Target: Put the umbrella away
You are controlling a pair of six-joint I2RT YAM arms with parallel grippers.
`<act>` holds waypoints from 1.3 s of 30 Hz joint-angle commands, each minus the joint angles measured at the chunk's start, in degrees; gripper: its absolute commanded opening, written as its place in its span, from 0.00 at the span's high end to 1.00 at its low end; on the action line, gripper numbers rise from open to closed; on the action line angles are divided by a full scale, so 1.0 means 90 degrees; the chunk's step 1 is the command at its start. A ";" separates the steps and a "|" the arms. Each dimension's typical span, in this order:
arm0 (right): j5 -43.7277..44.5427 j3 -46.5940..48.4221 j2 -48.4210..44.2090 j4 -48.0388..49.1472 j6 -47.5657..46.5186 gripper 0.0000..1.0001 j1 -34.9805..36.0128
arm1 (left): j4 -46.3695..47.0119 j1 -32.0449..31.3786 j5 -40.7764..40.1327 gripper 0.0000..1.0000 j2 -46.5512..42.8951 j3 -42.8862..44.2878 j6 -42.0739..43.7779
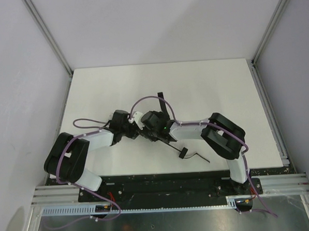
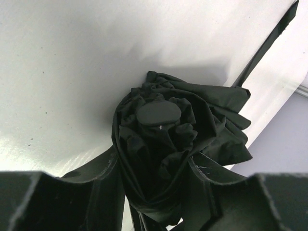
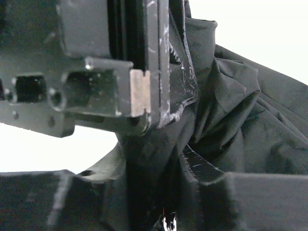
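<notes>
The black umbrella (image 2: 192, 115) lies bunched in the middle of the white table (image 1: 205, 87), with its round cap (image 2: 159, 113) facing the left wrist camera. My left gripper (image 2: 154, 163) is shut on the folded fabric, one finger on each side. My right gripper (image 3: 154, 163) is shut on the same fabric (image 3: 236, 110) from the opposite side, close against the left gripper's body (image 3: 96, 86). In the top view both grippers (image 1: 136, 128) (image 1: 150, 128) meet over the bundle. The thin shaft (image 1: 195, 156) with a small knob (image 1: 182, 154) points toward the near right. The strap (image 1: 162, 103) trails away.
Metal frame rails (image 1: 46, 33) and pale side walls border the table. The arm bases sit on the black mounting bar (image 1: 168, 184) at the near edge. The purple cables (image 1: 143, 101) loop over both arms.
</notes>
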 commanded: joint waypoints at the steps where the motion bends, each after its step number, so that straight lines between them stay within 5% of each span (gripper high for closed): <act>1: -0.0417 -0.0130 0.0579 -0.0516 0.0477 0.87 -0.0105 | -0.1550 -0.0108 -0.0013 1.00 0.0205 -0.0305 0.0442; 3: -0.0862 -0.0258 0.0630 -0.0583 0.0603 0.97 -0.0161 | -0.1544 -0.0102 -0.0051 1.00 0.0234 -0.0238 0.0503; 7: -0.1981 -0.0381 0.0809 -0.0765 0.0825 1.00 -0.0394 | -0.1538 -0.0107 -0.0201 0.94 0.0226 -0.0118 0.0753; 11: -0.3347 -0.0535 0.0994 -0.0753 0.1272 1.00 -0.0747 | -0.1466 -0.0096 -0.0521 0.38 -0.0115 -0.0164 0.1049; 13: -0.3912 -0.0632 0.1063 -0.0623 0.1578 1.00 -0.0908 | -0.1291 -0.0092 -0.0600 0.16 -0.0420 -0.0310 0.1197; 15: -0.4409 -0.0691 0.1144 -0.0512 0.1845 1.00 -0.1041 | -0.1120 -0.0079 -0.0620 0.04 -0.0665 -0.0454 0.1300; 24: -0.5989 -0.0768 0.1708 0.0339 0.2937 1.00 -0.1645 | -0.0511 -0.0037 -0.0419 0.01 -0.0952 -0.0976 0.1036; 39: -0.7084 -0.0948 0.2284 0.2258 0.5312 1.00 -0.2074 | -0.0211 -0.0545 -0.0409 0.01 -0.0525 -0.1304 0.0100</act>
